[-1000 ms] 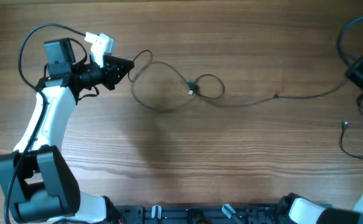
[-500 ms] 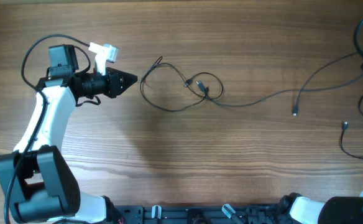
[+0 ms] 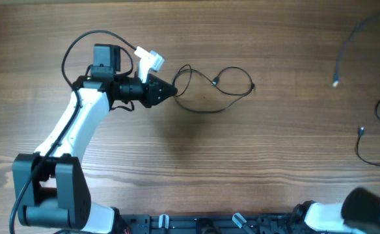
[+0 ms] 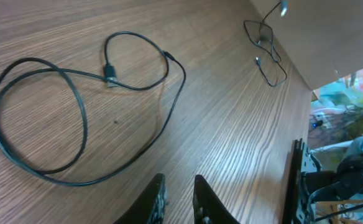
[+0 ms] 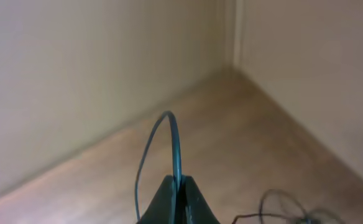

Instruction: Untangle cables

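The wooden worktop (image 3: pixel 196 169) carries a looped cable (image 4: pixel 109 73), thin and black, just ahead of the left hand (image 4: pixel 178 186); a second cable (image 3: pixel 358 149) lies well beyond it.

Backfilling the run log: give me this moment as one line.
left gripper: open, empty, beside looped cable | right gripper: shut on lifted cable

My left gripper (image 3: pixel 169 91) moved right and opened slightly. My right gripper (image 5: pixel 179 190) pulled the long cable (image 3: pixel 336 81) away from the looped cable (image 4: pixel 110 73).
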Tool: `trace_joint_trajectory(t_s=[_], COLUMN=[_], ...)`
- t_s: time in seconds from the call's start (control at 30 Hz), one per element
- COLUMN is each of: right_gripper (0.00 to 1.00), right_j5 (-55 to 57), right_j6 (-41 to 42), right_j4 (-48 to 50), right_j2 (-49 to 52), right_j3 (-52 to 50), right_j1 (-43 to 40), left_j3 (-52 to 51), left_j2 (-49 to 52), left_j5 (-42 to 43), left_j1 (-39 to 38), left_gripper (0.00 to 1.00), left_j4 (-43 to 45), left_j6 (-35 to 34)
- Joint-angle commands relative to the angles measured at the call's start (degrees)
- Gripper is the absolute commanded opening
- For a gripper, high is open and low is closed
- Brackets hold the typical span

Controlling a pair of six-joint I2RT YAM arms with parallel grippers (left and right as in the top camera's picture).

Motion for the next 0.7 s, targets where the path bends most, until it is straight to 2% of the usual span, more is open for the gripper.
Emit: trace_joint_trajectory(t_s=[0.0, 0.2, 0.33, 0.43, 0.47, 0.6, 0.67], right_gripper=[0.04, 0.04, 0.04, 0.04, 0.04, 0.04, 0.04], right_j5=[1.97, 7.10, -0.02, -2.16, 0.00, 26.71, 27.56], right_j6=[0.37, 3.21, 4.63, 0.98, -1.09, -10.45, -4.26], right_j4=[-0.07, 9.33, 24.85, 32.63, 32.85, 29.00, 24.85], right_j2=[7.10, 14.82, 19.32, 20.11, 20.09, 21.90, 23.74], right_j3=[-0.13, -0.13, -0.11, -0.09, 0.59, 1.07, 1.05], right_j1=[0.33, 0.33, 0.35, 0.33, 0.02, -0.76, -2.71], left_j3=[-0.13, -0.13, -0.13, -0.13, -0.13, -0.11, -0.11], left_j2=[0.33, 0.33, 0.33, 0.31, 0.31, 0.31, 0.31], left_j5=[0.09, 0.09, 0.11, 0.31, 0.33, 0.31, 0.28], left_j1=[-0.50, -0.50, -0.59, -1.62, -2.40, -5.64, -7.10], left_gripper=[0.18, 0.18, 0.18, 0.19, 0.19, 0.19, 0.19], left_j4=[0.39, 0.42, -0.33, -1.33, -1.33, -1.29, -1.31], left_j6=[-2.51, -7.87, -10.88, -11.08, -11.10, -11.08, -11.08])
